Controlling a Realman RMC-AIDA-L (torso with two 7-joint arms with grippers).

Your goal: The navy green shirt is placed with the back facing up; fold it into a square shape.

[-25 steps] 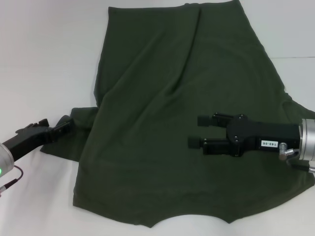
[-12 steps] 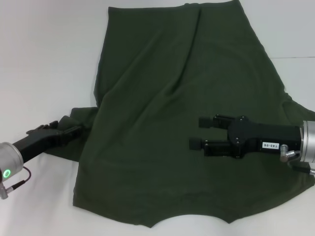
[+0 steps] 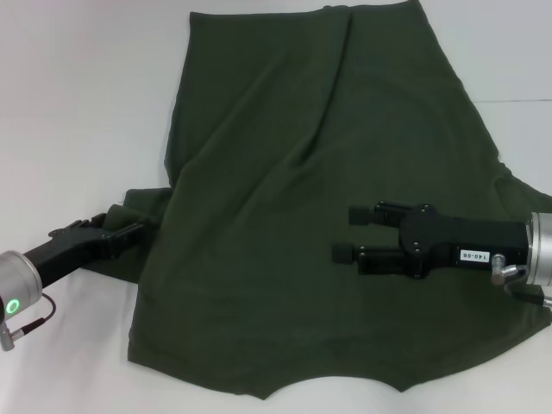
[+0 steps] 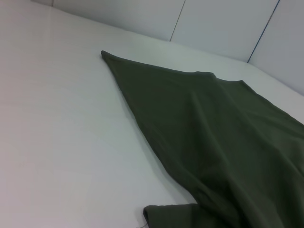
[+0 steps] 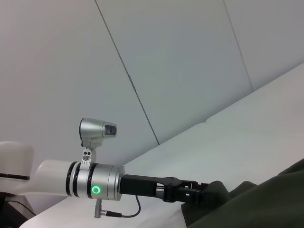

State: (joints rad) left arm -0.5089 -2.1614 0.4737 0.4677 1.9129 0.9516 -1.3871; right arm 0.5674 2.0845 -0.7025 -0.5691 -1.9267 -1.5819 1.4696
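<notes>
The large dark olive-green soft cotton shirt (image 3: pixel 319 207) sprawls across the white surface (image 3: pixel 78 103), filling the frame's centre. At lower left, the left gripper (image 3: pixel 129 231) reaches its sleeve, likely to fold it inward; whether its fingers have clenched, I cannot tell. The right gripper (image 3: pixel 343 231) hovers mid-right, fingers released, waiting.

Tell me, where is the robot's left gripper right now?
In the head view the left gripper is low on the robot's left, at the sleeve that sticks out from the navy green shirt, over the white table.
</notes>
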